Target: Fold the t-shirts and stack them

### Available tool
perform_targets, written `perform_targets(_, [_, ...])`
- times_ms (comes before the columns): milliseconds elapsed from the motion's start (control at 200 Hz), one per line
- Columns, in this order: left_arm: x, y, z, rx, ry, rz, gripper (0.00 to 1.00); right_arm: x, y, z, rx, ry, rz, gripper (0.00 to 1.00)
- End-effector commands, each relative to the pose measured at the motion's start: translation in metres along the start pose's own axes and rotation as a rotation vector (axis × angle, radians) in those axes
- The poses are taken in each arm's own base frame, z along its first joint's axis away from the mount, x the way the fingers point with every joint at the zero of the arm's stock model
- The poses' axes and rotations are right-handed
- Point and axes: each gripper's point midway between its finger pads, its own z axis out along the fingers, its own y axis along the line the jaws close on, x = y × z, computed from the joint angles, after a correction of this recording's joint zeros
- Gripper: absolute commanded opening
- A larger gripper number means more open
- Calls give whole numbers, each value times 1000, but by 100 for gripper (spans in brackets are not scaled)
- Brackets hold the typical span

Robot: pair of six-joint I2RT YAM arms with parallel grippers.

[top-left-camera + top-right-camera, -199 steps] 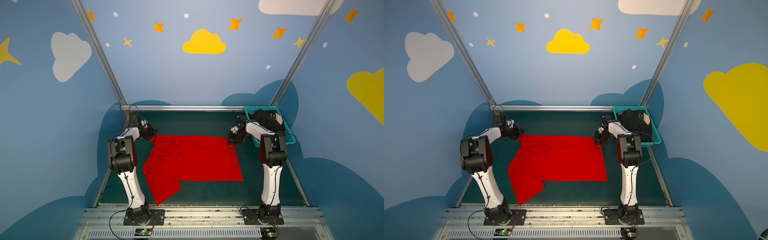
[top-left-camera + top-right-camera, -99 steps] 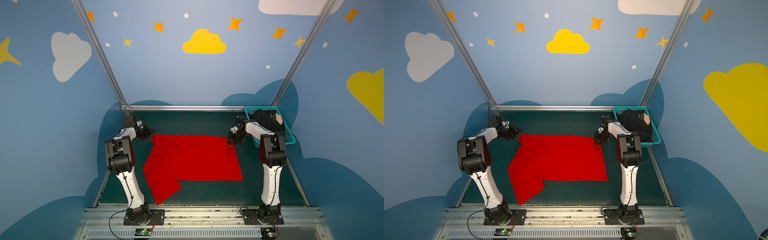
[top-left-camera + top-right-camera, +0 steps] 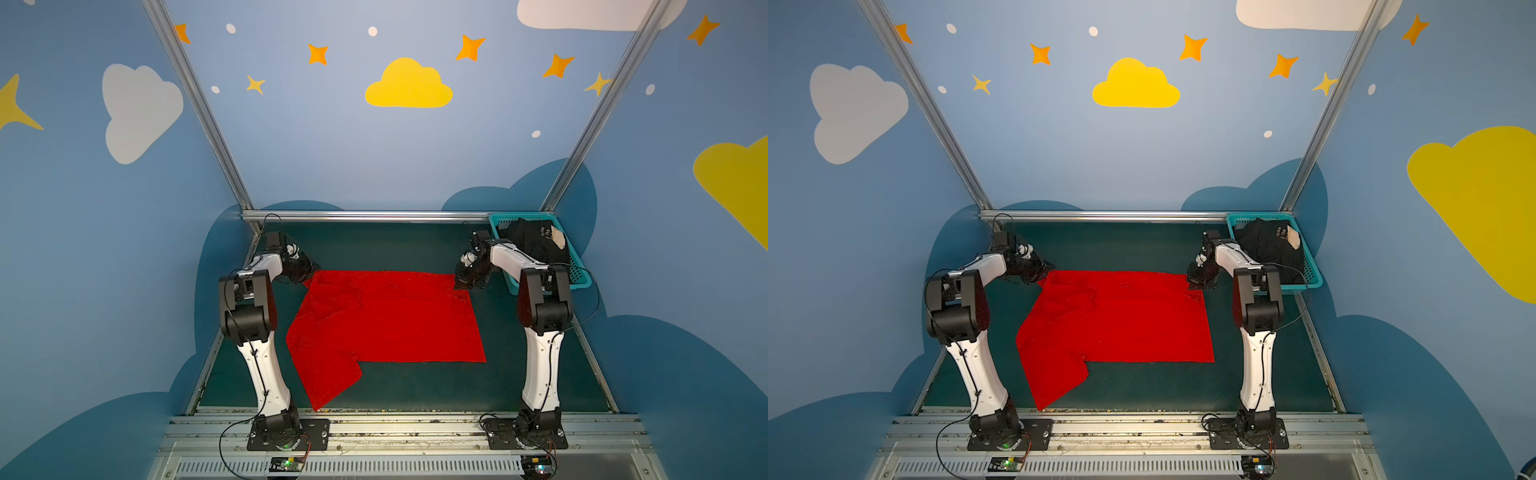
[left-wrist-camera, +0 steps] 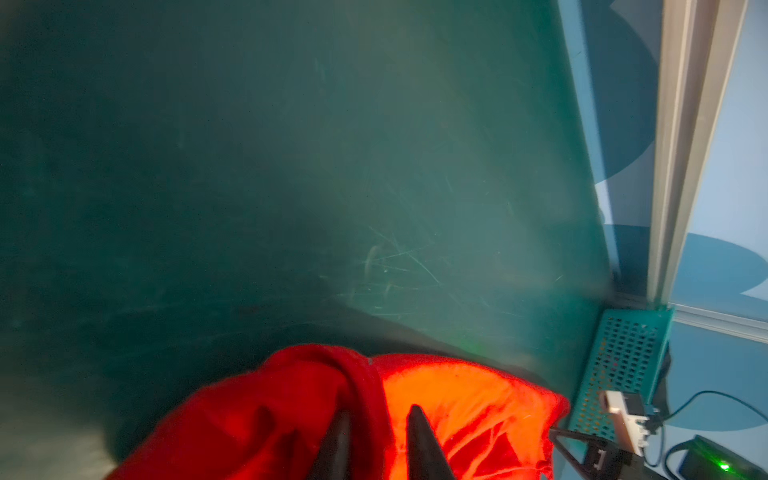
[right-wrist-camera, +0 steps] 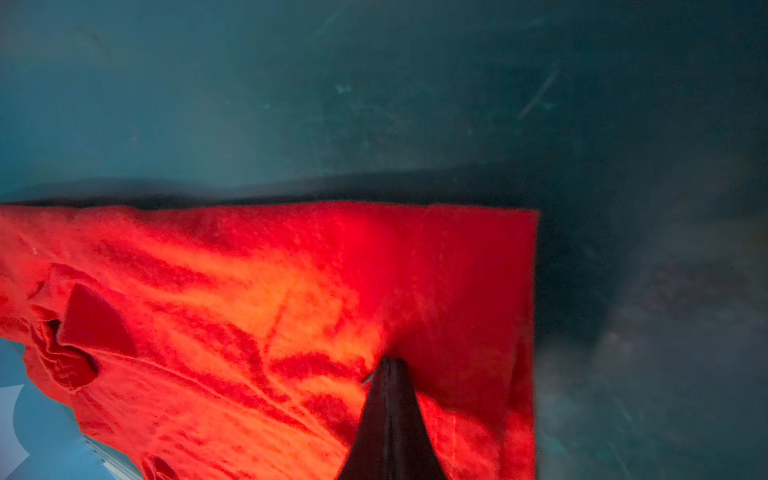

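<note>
Right wrist view: my right gripper [image 5: 388, 362] is clamped on a corner of the plain bright red cloth t-shirt [image 5: 291, 299]. On my left gripper [image 4: 379, 410] the jaws sit slightly apart around a bunched red fold; can't tell if it's gripped. Shirt lies spread on the dark green table [image 3: 415, 386]. The black cloth t-shirts [image 3: 534, 245] are in the teal plastic lattice basket [image 3: 582, 283].

Black t-shirt [image 3: 534, 249] with pale lettering, too small to read, no other text legible

Red t-shirt [image 3: 395, 320] = matt cloth, basket [image 3: 581, 279] = plastic lattice, table [image 3: 374, 245] matt & scuffed.
</note>
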Motion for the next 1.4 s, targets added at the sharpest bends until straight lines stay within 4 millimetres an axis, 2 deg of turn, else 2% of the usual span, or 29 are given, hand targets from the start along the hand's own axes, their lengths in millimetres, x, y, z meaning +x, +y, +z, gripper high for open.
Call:
perform_targets(0, [-5, 8, 0, -32, -10, -5, 14, 29, -16, 26, 67, 124, 33, 0])
perform_targets(120, [-10, 8, -4, -37, -37, -5, 5, 29, -16, 26, 71, 126, 32, 0])
perform_targets(421, [-31, 12, -22, 100, -99, -91, 5, 39, -21, 38, 198, 173, 27, 0])
perform_targets(796, [-49, 29, -23, 226, -126, -211, 5, 39, -23, 36, 194, 161, 68, 0])
perform_targets(976, [-44, 43, -19, 160, -108, -230, 12, 39, -23, 35, 185, 161, 76, 0])
perform_targets(1066, [-42, 50, -24, 97, -117, -237, 14, 38, -22, 33, 182, 156, 67, 0])
perform_targets(1122, [-42, 56, -29, 40, -133, -247, 16, 36, -21, 30, 179, 148, 60, 0])
perform_targets(1252, [-47, 60, -49, -59, -197, -243, 11, 31, -16, 22, 157, 127, 51, 0])
perform_targets(1352, [-51, 56, -68, -123, -240, -231, 10, 25, -5, 13, 111, 110, 31, 0])
perform_targets(1397, [-52, 50, -76, -142, -262, -210, 11, 23, 2, 8, 89, 100, 16, 4])
